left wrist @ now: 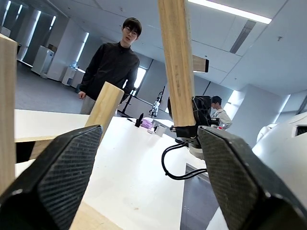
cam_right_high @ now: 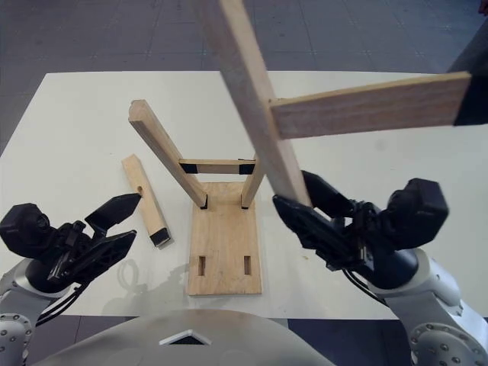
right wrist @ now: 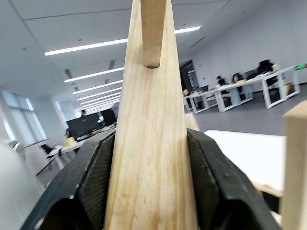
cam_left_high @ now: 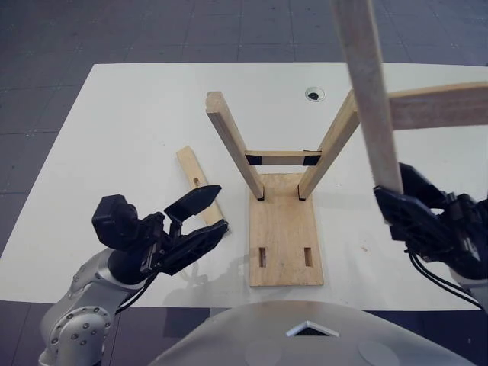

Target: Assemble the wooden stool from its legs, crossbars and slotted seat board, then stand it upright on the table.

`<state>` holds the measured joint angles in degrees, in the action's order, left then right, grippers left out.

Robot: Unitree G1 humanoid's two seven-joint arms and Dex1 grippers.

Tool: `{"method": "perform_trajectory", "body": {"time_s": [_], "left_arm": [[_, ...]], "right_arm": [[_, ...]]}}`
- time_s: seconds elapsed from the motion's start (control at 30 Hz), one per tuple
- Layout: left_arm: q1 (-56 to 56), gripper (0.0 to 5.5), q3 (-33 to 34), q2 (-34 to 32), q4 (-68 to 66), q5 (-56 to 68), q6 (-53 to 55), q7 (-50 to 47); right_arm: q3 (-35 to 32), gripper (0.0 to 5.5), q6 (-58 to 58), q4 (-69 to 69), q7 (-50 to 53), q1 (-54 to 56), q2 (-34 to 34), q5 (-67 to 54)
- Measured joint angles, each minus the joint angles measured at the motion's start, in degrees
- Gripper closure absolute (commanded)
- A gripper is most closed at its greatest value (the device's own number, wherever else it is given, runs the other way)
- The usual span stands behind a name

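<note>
On the white rectangular counter (cam_left_high: 114, 152), the flat pale wooden slotted seat board (cam_left_high: 284, 236) lies near the front edge and serves as the landmark.

Two long wooden legs (cam_left_high: 232, 141) stand in the board's far pair of slots, splaying outward, joined by a short wooden crossbar (cam_left_high: 282, 158) with black marks at both ends. To the right of the board, raised above it, a third long wooden leg (cam_left_high: 370, 99) carries a second crossbar (cam_left_high: 438, 104) jutting sideways. The black right gripper (cam_right_high: 301, 200) has its jaws clamped on this leg's lower end.

Left of the board, a loose fourth wooden leg (cam_left_high: 194, 174) with a small hole lies flat. The black left gripper (cam_left_high: 219, 207) hovers at the leg's near end, jaws spread wide and holding nothing. The board's near pair of slots (cam_left_high: 261, 257) stands unfilled.

Judged progress is roughly half. One leg frame is seated. The second frame is incomplete and unseated, and the stool is not yet turned upright. No writing or brand is legible.
</note>
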<state>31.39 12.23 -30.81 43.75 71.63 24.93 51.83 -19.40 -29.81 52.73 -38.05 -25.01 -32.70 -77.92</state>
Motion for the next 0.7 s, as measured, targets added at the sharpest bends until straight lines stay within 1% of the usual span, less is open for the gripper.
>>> {"method": "perform_trajectory", "body": {"time_s": [0.23, 0.3, 0.43, 0.53, 0.7], "left_arm": [[-4.0, 1.81, -9.9, 2.4, 3.9, 0.0, 1.7, -4.3], [-4.8, 1.54, -12.2, 2.8, 3.9, -0.3, 1.9, -4.6], [-5.4, 0.86, -14.7, 3.2, 3.9, -2.1, 2.1, -5.9], [-6.0, 0.81, -15.5, 3.7, 3.8, -4.3, 1.9, -8.1], [-6.0, 0.81, -19.0, 5.0, 4.0, -11.1, 0.9, -10.1]], "right_arm": [[13.2, 3.42, -0.3, 0.0, -0.9, 1.8, 0.3, 10.2], [16.3, 3.42, -0.2, -0.1, -1.0, 2.0, 0.6, 12.9], [20.1, 3.42, 0.2, 0.0, -1.0, 2.0, 0.8, 15.6], [22.1, 3.42, 0.6, 0.2, -1.0, 2.0, 0.9, 16.8], [25.2, 3.42, 0.9, 0.3, -1.0, 2.0, 1.0, 17.5]]}}
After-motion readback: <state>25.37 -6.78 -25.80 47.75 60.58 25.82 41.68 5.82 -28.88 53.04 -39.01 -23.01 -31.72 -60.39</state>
